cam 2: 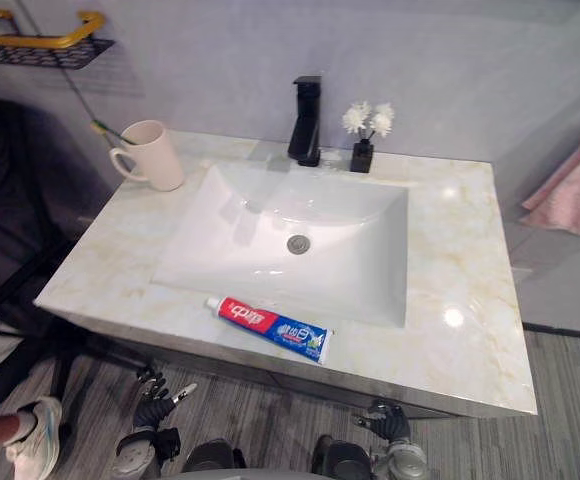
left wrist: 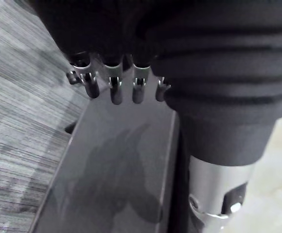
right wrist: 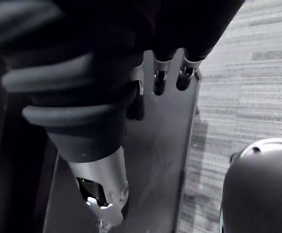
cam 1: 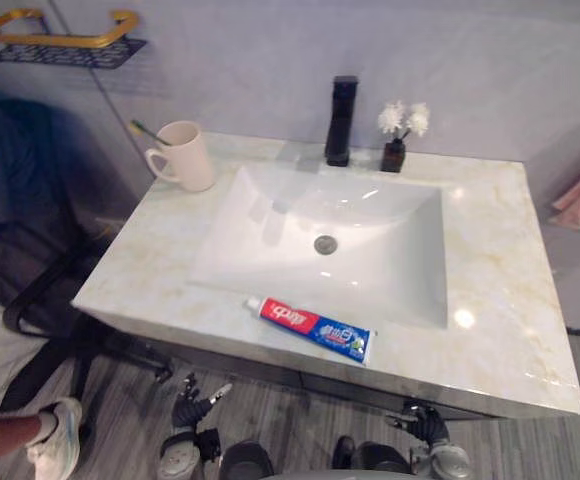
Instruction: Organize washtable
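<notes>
A red, white and blue toothpaste tube lies flat on the marble surface, along its front edge just before the white sink basin. At the back left corner a cream mug holds a toothbrush. A black faucet stands behind the basin, and just beside it is a small dark vase of white flowers. The left hand and right hand hang below the front edge, fingers loosely extended and empty.

A gold-railed shelf hangs on the grey wall above striped grey floor
</notes>
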`<state>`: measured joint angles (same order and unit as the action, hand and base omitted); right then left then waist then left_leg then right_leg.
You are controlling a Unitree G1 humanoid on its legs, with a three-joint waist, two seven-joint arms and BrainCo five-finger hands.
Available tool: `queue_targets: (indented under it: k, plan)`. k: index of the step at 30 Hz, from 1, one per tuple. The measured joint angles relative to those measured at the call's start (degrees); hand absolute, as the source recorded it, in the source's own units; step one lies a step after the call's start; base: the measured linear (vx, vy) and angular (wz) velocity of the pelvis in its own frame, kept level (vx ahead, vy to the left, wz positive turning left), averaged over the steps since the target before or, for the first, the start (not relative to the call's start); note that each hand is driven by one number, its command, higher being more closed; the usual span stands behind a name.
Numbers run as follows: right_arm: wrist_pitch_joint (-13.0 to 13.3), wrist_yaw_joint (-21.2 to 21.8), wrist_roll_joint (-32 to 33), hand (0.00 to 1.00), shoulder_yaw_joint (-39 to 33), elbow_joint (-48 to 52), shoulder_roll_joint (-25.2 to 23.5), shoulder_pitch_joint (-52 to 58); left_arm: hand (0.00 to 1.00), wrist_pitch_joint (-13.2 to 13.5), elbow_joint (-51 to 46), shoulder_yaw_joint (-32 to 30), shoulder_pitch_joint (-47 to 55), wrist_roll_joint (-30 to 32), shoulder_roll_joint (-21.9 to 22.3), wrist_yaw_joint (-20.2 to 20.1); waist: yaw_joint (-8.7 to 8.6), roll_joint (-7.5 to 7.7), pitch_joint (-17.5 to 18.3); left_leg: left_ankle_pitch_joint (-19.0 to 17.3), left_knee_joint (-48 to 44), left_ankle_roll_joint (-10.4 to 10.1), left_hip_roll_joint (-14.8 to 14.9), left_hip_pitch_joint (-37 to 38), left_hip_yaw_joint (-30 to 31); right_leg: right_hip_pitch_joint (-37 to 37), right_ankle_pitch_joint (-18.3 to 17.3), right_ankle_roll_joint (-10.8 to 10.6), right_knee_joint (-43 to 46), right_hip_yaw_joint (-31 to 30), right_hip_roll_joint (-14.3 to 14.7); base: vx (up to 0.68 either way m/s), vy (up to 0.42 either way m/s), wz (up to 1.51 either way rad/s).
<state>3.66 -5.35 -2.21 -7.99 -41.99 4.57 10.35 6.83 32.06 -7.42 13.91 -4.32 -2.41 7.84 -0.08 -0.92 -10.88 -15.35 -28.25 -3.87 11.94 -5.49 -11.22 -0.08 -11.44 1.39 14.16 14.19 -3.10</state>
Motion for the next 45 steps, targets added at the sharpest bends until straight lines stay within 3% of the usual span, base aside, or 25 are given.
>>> queue_targets:
  k: [3, 4, 7, 8, 15, 24, 28, 35, 39, 41, 45]
  plan:
    - [0.0, -0.73, 0.06, 0.0, -1.35, 0.0, 0.77, 0.19, 0.0, -0.02, 0.04, -0.02, -0.07, -0.02, 0.04, -0.07, 0.22, -0.41, 0.03, 3.2, 9.17, -1.81, -0.97, -0.85, 3.94, 0.6, 0.37, -1.69, -0.45, -2.88, -0.09, 0.15, 0.168, -0.65]
    - [-0.03, -1.12, 0.29, 0.0, -2.08, -0.23, 1.34, 0.28, 0.0, 0.27, 0.54, -0.99, 0.91, -0.24, 0.59, 0.8, 0.68, -1.85, 0.26, 8.77, 11.69, -3.3, -0.83, -0.58, 5.18, 0.99, -0.01, -3.35, -0.42, -4.32, 0.35, 0.12, 0.216, -0.5]
    - [-0.19, -1.21, 1.2, 0.0, -2.92, -0.55, -0.05, 1.39, 0.0, 0.16, 1.28, -2.12, 1.72, -0.26, -0.69, 0.92, 0.93, 0.72, 1.7, 9.63, 15.83, -1.76, -4.03, 1.8, 3.09, 2.04, 1.53, -5.95, -3.79, -5.6, -2.85, 0.11, 0.209, -0.17]
    - [-0.15, -1.88, 1.75, 0.0, -3.23, -5.66, 0.24, 0.21, 0.0, -0.09, 8.2, -1.68, 2.33, -0.24, -0.9, -0.18, 1.01, 1.98, 3.29, 16.21, 32.38, 0.33, -9.26, 11.99, 1.78, 6.93, 4.62, -8.02, -10.95, -6.57, -4.98, 0.01, 0.036, -0.06]
    - [-0.14, -1.88, 2.61, 0.0, -3.25, -5.66, 0.22, 0.3, 0.0, -0.09, 8.2, -1.15, 2.04, -0.27, -0.87, -0.17, 0.99, 1.98, 3.3, 16.22, 32.44, 0.34, -9.26, 12.22, 1.78, 7.12, 4.62, -8.01, -10.95, -6.55, -4.98, 0.0, 0.0, 0.0]
    - [0.25, -1.76, 10.21, 0.0, -5.71, -7.74, -0.65, 0.52, 0.0, -0.17, 13.44, 4.39, -1.22, -1.89, -0.65, -0.55, 0.83, 1.96, 3.14, 17.7, 33.66, 0.49, -9.68, 14.74, 4.53, 10.93, 4.61, -8.03, -11.47, -3.62, -5.22, -0.05, -0.006, 0.16]
    - [0.51, -1.74, 11.21, 0.0, -8.85, -8.3, -0.35, -0.14, 0.0, -0.12, 18.4, -1.72, -2.68, -2.3, -1.1, -1.37, 0.83, 1.82, 3.21, 18.11, 33.67, 0.55, -9.82, 14.77, 5.86, 11.32, 4.64, -8.11, -11.45, -2.86, -5.3, -0.08, -0.002, 0.12]
    - [0.45, -1.74, 11.17, 0.0, -10.01, -8.06, 1.32, 0.09, 0.0, -0.37, 20.13, -12.65, -0.04, -1.58, -7.96, -1.12, 0.98, 1.5, 3.03, 17.88, 33.69, 0.26, -10.13, 14.11, 7.06, 11.9, 4.59, -8.07, -12.44, -1.16, -5.64, -0.03, 0.003, 0.1]
    - [0.44, -1.41, 11.17, 0.0, -10.01, -5.54, 1.59, 2.21, 0.0, -0.43, 9.46, -18.73, 1.33, -1.62, -9.85, 0.14, 1.15, 1.15, 2.86, 17.88, 33.65, 0.25, -10.14, 13.1, 8.26, 11.92, 4.62, -8.17, -13.0, 0.19, -5.79, 0.02, -0.015, 0.16]
    - [0.44, -0.64, 11.17, 0.0, -10.03, -3.28, 1.67, 4.54, 0.0, -0.24, -6.12, -21.31, 3.12, -1.63, -10.36, 1.3, 1.33, 0.81, 2.95, 18.08, 33.63, 0.54, -10.67, 12.73, 9.23, 12.15, 4.73, -8.51, -13.13, 1.27, -5.92, 0.04, -0.008, 0.18]
    - [0.45, -0.63, 11.17, 0.0, -10.31, -2.02, 2.07, 6.45, 0.0, 0.68, -27.42, -22.82, 2.48, -1.63, -11.77, 3.5, 2.15, 0.03, 3.07, 17.94, 32.41, 0.68, -10.95, 11.68, 10.09, 12.28, 4.73, -8.54, -13.31, 2.11, -6.05, 0.03, -0.012, 0.15]
